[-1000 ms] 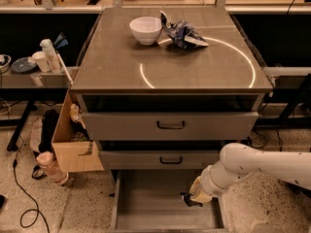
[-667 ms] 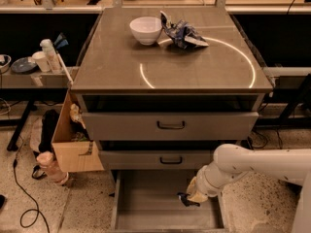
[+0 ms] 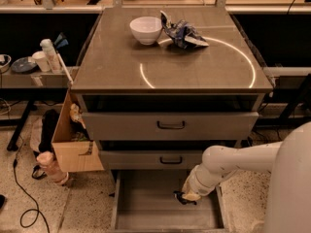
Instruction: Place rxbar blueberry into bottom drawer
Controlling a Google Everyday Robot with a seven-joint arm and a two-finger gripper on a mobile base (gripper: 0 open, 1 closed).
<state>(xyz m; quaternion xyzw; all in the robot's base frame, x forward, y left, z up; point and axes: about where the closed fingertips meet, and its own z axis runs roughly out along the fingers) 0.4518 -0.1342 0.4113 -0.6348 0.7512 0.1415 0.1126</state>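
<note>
My tool (image 3: 184, 197) is down inside the bottom drawer (image 3: 146, 205), low over the right part of its floor. My arm (image 3: 228, 163) reaches in from the right, under the front of the middle drawer (image 3: 146, 159). That low angle makes sense, since the drawer is pulled out at floor level and the only way in is from the front and above. The tool is shut, but I can't tell whether it is holding something.

I can't pick out the rxbar blueberry for sure. A small dark bit (image 3: 178, 196) at the tool tip, just over the drawer floor, may be it. My judgement is that the task is at the set-down stage, but release isn't confirmed.

The bottom drawer is a wide, shallow tray of plain grey metal with a flat matte floor and thin walls. The arm is smooth, rounded white casing, and the tool end is paler and cream-toned. The top drawer (image 3: 121, 126) and the middle drawer are flat grey fronts with black loop handles, both pushed in.

The surface (image 3: 170, 72) is smooth grey-brown and carries a thin bright ring. At its back sit a glossy round white bowl (image 3: 146, 29) and, just beside it, a crinkled blue-and-white chip bag (image 3: 184, 34). Neither is the target. An open brown cardboard box (image 3: 73, 147) stands on the speckled floor to the left of the cabinet.
</note>
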